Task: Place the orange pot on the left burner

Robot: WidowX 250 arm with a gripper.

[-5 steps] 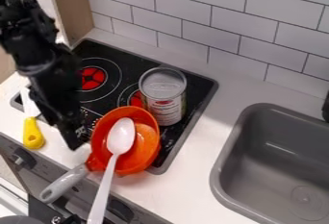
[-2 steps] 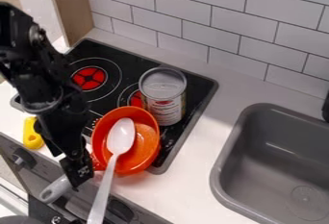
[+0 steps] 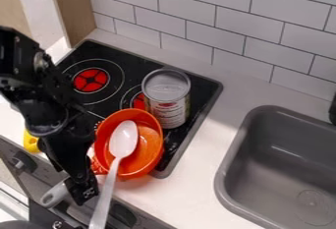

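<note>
Fingers (image 3: pixel 85 192) over grey handle (image 3: pixel 55 194), orange pot (image 3: pixel 148 149) beside

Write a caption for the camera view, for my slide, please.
Black pincer at the grey handle of an orange pot holding a white spoon, beside a can on the stovetop.

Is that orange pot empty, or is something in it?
Not empty: a white spoon rests in the orange pot, its handle over the rim.
</note>
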